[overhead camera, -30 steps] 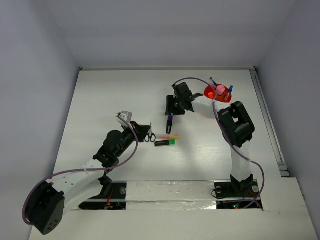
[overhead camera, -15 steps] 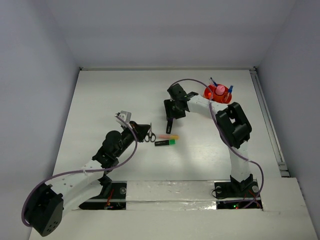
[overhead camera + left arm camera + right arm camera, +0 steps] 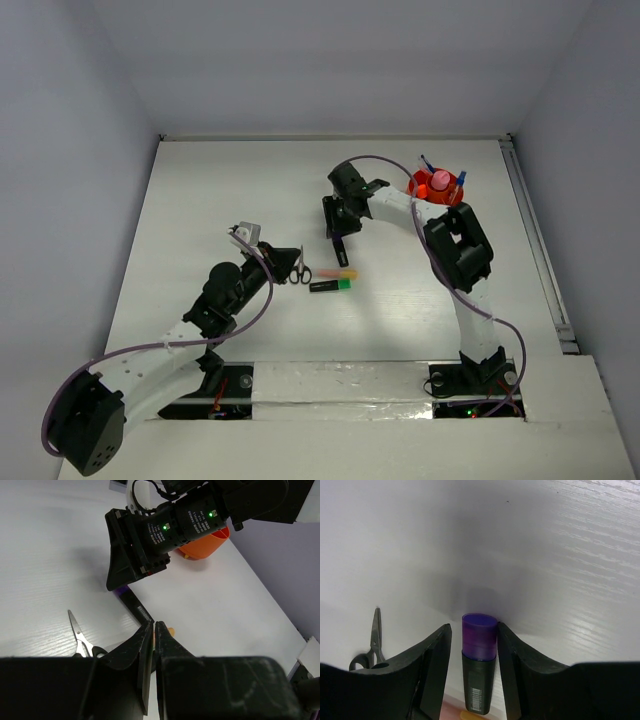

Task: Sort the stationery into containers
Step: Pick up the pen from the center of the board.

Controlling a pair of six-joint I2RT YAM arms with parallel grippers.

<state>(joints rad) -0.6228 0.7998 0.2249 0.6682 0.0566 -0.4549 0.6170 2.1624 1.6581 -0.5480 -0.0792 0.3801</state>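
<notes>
Purple-ended highlighter (image 3: 479, 645) between the parted fingers (image 3: 432, 667) of the right tool (image 3: 473, 630)

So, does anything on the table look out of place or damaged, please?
Nothing stands out. The cup stands upright; the scissors, purple highlighter, green highlighter and yellow-pink highlighter lie on the table, simply unsorted.

We see a white table (image 3: 200, 200) filling the middle of the frame. Near centre, black-handled scissors (image 3: 300, 270) lie flat. Just right of them is a green-ended highlighter (image 3: 330, 286), with a yellow-pink highlighter (image 3: 338, 274) just above it, roughly parallel. A purple-ended highlighter (image 3: 479, 630) sits higher up; we can't tell if it rests on the surface. An orange cup (image 3: 418, 186) stands upper right.
</notes>
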